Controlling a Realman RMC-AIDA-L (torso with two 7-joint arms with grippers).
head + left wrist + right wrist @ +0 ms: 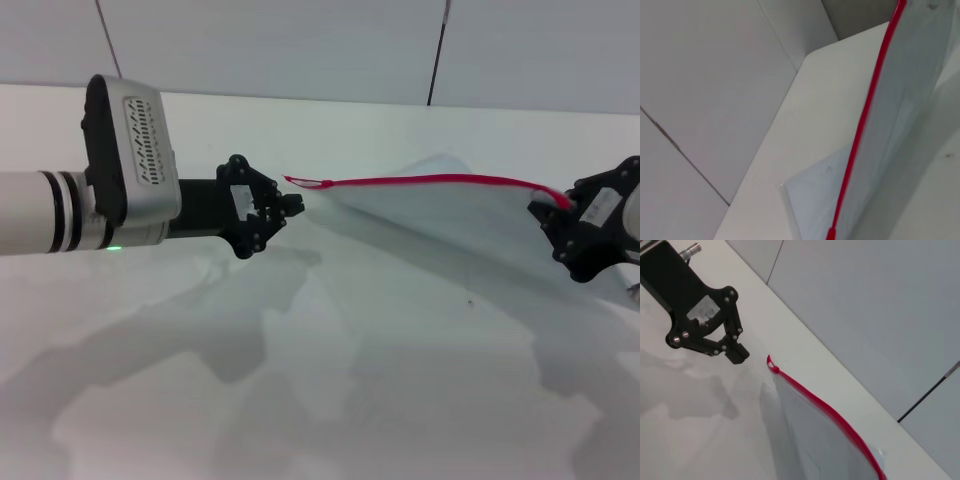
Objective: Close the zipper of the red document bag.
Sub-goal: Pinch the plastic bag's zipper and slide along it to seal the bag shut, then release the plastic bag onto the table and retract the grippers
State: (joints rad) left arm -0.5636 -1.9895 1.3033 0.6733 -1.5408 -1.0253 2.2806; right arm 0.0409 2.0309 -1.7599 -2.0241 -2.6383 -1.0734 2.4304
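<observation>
The red document bag (450, 215), a translucent pale pouch, is held up off the white table with its red zipper (430, 180) along the top edge. My right gripper (552, 208) is shut on the bag's right end, where the red strip stops. My left gripper (292, 206) hovers just short of the zipper's left end, a little below its small red tab (305, 182), fingers closed with nothing in them. The right wrist view shows the left gripper (742, 354) apart from the tab (771, 362). The left wrist view shows the zipper (865, 115) running along the bag (905, 100).
The white table (330, 380) stretches under both arms, with their shadows on it. Grey wall panels (300, 40) rise behind its far edge. A small dark speck (470, 297) lies on the table below the bag.
</observation>
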